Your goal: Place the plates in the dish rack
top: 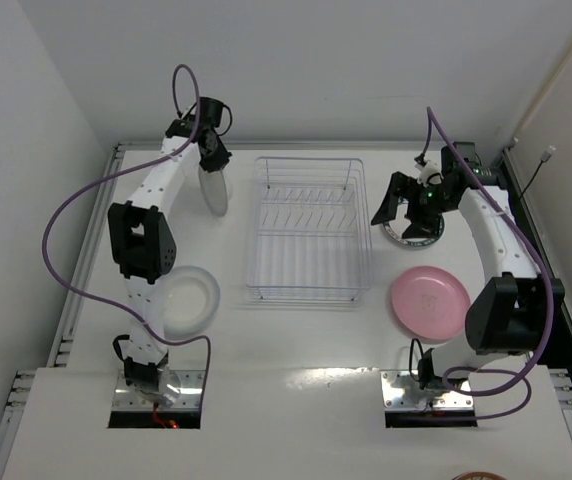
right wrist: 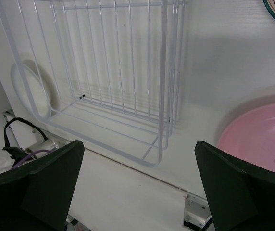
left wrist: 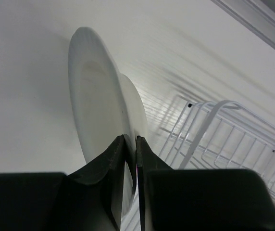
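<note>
We have the left gripper (left wrist: 130,144) clamped on the rim of the white plate (left wrist: 94,110), which hangs on edge just beside the left wall of the dish rack (top: 309,235), toward the far left corner of the table (top: 296,340). To do this step well, we would lift the plate over the rack's wall, hold it upright and turned to match the slots, lower it until its bottom edge seats between two wires, and only then let go (a smooth rim pinched by two narrow fingers may swing or slip if jolted). The plate looks glossy and opaque, shallowly dished with a broad rim. The rack is thin pale wire, open and probably light, so we judge a nudge could shift it. The right gripper (top: 404,210) stands with jaws wide apart, holding nothing, over the teal-rimmed plate (top: 406,238) near the right edge. The pink plate (top: 429,302) lies flat toward the near right, and another white plate (top: 191,300) lies flat by the left edge
</note>
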`<state>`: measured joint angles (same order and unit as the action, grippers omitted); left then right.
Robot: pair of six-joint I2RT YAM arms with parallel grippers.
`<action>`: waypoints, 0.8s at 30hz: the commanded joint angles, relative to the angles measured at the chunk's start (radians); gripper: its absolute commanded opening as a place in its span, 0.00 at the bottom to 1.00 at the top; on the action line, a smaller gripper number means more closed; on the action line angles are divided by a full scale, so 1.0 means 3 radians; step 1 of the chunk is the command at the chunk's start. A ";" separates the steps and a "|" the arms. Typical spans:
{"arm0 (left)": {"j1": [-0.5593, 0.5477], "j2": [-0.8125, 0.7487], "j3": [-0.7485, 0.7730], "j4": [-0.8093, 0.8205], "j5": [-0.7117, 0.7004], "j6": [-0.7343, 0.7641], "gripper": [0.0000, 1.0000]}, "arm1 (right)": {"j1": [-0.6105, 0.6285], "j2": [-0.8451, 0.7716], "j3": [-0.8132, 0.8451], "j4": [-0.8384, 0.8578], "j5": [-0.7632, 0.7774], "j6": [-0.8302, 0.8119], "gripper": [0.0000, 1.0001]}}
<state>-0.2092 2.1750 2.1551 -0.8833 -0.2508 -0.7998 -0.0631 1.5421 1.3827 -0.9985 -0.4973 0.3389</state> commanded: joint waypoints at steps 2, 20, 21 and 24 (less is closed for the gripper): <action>0.0012 -0.0556 0.0215 0.0636 0.0258 -0.0111 0.00 | 0.0011 -0.0037 0.0187 -0.0036 0.0087 -0.0056 1.00; -0.0677 -0.0143 0.0512 0.2453 0.2140 -0.0683 0.00 | -0.0050 0.0024 0.0249 -0.0103 0.0446 0.0077 1.00; -0.0779 -0.0107 0.0572 0.2453 0.2140 -0.0683 0.00 | -0.0050 0.0024 0.0249 -0.0103 0.0446 0.0077 1.00; -0.0908 -0.0004 0.0634 0.2362 0.2140 -0.0683 0.00 | -0.0081 -0.0007 0.0183 -0.0103 0.0476 0.0077 1.00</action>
<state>-0.4522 2.1799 2.2807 -0.2604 0.3359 -0.9714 -0.0746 1.5501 1.4120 -1.0298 -0.3695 0.3523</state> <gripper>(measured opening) 0.095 0.993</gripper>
